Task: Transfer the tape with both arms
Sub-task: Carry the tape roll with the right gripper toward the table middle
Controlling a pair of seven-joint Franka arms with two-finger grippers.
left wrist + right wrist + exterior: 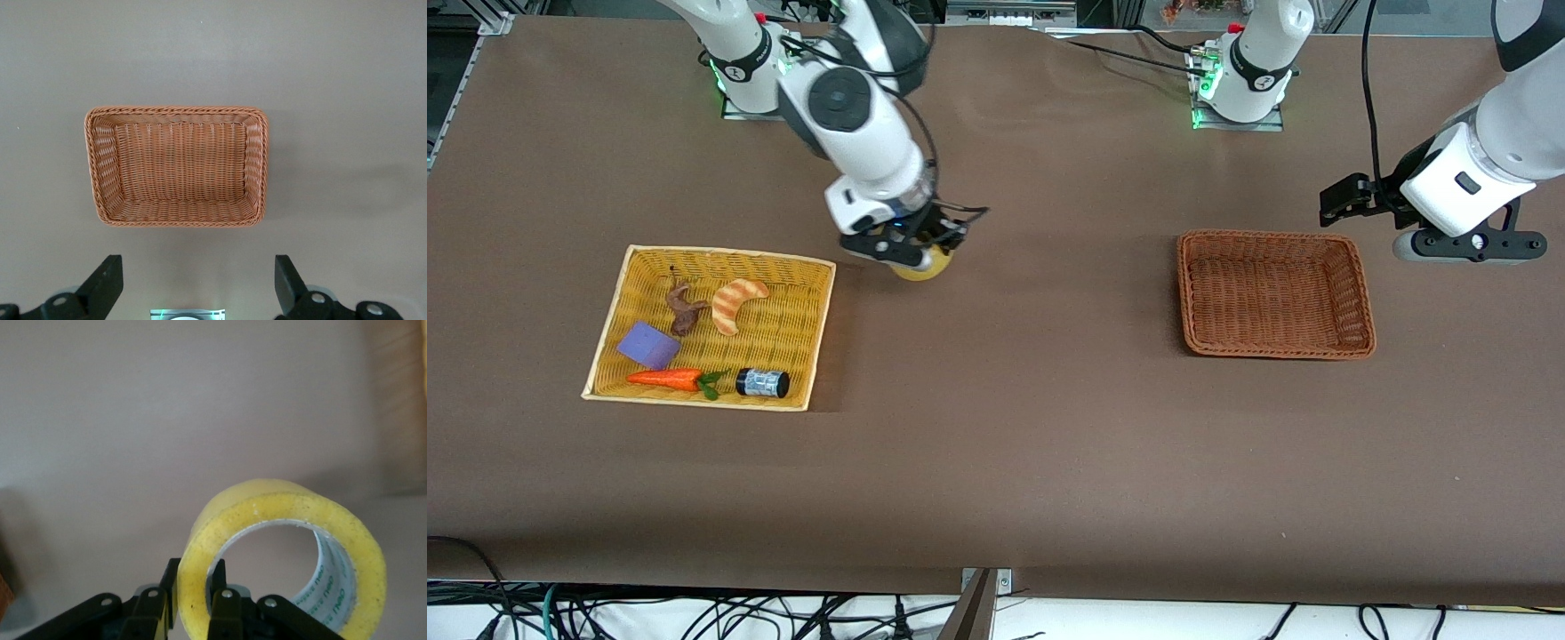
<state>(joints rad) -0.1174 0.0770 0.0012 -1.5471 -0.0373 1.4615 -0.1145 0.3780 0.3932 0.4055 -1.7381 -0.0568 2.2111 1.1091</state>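
The tape (925, 266) is a thick yellowish roll with a grey-white core. My right gripper (914, 252) is shut on it and holds it in the air over bare table beside the yellow basket (815, 333). In the right wrist view one finger is inside the core and one outside, pinching the wall of the tape (280, 553). My left gripper (1467, 244) is open and empty, up in the air beside the brown basket (1276, 351), at the left arm's end. The left wrist view looks down on that brown basket (177, 217), with my left gripper (198, 287) spread wide.
The yellow basket holds a croissant (735, 303), a brown piece (683, 311), a purple block (648, 345), a carrot (667, 379) and a small black-capped bottle (762, 383). The brown basket is empty. Bare brown table lies between the two baskets.
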